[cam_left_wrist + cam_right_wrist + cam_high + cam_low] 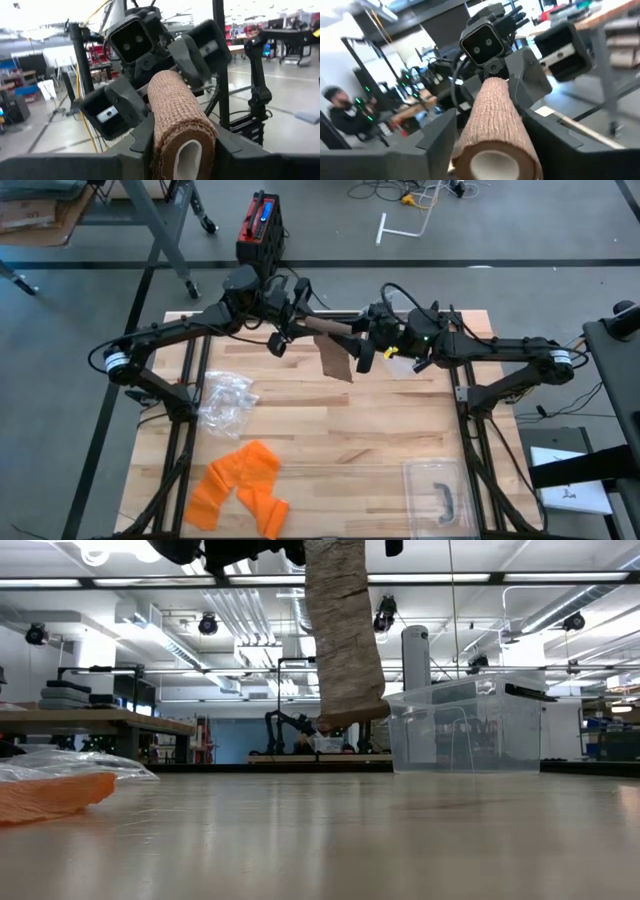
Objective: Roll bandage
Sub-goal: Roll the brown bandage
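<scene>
A tan bandage roll point(322, 327) hangs level above the far middle of the table, between my two grippers. Its loose tail point(336, 360) hangs down from it; in the low view the tail point(345, 640) ends clear of the table top. My left gripper point(293, 326) comes from the table's left and is shut on the roll's near end point(182, 145). My right gripper point(363, 340) faces it from the right, open. Its two fingers point(112, 112) stand on either side of the roll's other end point(495, 150), apart from it. My left gripper pinches the roll's end point(180, 127) between its two fingers point(140, 145). The hollow core point(187, 155) is pressed to a narrow oval there. The fingers lie level, along the roll, coming from the table's left. The roll is lifted clear, with its tail hanging slack below.
A crumpled clear plastic bag point(228, 400) lies left of centre and an orange bandage point(240, 485) at the near left. A clear plastic box point(440, 492) stands at the near right; it also shows in the low view point(465, 730). A person sits in the room beyond.
</scene>
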Controlling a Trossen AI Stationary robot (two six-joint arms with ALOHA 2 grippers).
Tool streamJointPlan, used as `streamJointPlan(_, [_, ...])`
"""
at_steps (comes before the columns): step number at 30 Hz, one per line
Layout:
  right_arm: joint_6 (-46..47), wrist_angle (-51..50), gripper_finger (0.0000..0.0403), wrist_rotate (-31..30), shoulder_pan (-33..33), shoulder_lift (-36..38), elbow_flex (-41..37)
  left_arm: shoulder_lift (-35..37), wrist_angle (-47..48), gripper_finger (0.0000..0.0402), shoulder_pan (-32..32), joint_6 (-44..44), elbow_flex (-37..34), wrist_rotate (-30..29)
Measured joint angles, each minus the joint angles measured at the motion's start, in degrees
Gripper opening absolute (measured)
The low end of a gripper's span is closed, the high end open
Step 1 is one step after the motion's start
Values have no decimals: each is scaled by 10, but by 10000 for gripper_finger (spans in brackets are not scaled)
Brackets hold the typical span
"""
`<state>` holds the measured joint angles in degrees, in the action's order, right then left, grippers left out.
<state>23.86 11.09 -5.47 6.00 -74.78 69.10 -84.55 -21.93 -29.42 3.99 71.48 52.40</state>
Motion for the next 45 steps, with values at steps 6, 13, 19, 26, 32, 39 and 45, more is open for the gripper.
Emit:
streamJointPlan(6, [96,-19,286,-2,-2,5,0,3,0,97,-9,58,0,10])
streamJointPlan(13, [102,-17,320,-9,0,-3,0,3,6,101,-9,79,0,11])
streamJointPlan(19, [127,-35,314,-16,8,2,9,3,32,99,-11,119,0,22])
streamJointPlan(26, [153,-53,302,-17,9,-4,15,3,56,95,-13,176,0,21])
streamJointPlan(32, [145,-55,287,-28,9,-4,13,3,122,100,-22,191,14,11])
streamJointPlan(39, [131,-36,281,-37,8,-32,12,3,285,89,-25,297,76,1])
streamJointPlan(45, [99,8,293,-39,6,-33,7,4,303,91,-26,306,88,-6])
